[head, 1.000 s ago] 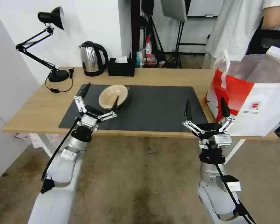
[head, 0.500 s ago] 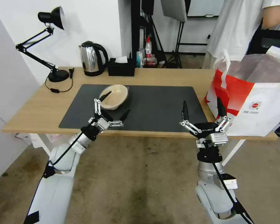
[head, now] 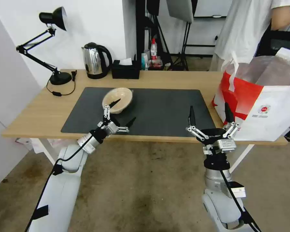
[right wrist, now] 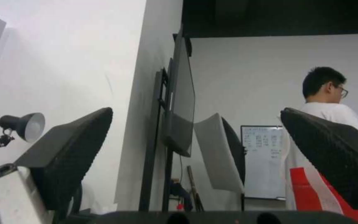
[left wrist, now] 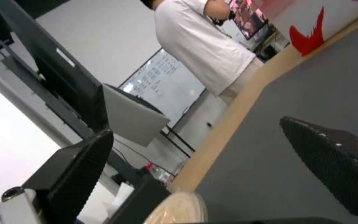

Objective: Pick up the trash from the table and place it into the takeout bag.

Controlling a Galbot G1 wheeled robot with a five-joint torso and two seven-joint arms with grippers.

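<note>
Head view gives you the left gripper [head: 122, 111] left of the frame's centre, its two black fingers spread wide and holding nothing: one fingertip [head: 114, 103] sits over the near rim of the beige paper-pulp bowl [head: 117, 100], the other points out over the large dark grey rectangular mat [head: 164, 109] just right of the bowl. You cannot tell from this angle whether the tip touches the rim. In the left wrist view you see the same spread, with the bowl's pale rim [left wrist: 179, 210] at the bottom edge between the two textured pads and grey mat behind. The bowl stands upright on the mat's upper left part, on the long light-wood table [head: 38, 109]. Your right gripper [head: 210, 113] hangs lower right of centre at the table's near edge, fingers equally wide and empty, one over the mat's right end and one in front of the large boxy white takeout bag with red panels [head: 264, 106], which stands open at the frame's right. Behind the bowl, along the table's far edge, you have a steel kettle [head: 95, 61], a black tissue box [head: 125, 69] and a black desk lamp [head: 51, 42] in the upper left.
</note>
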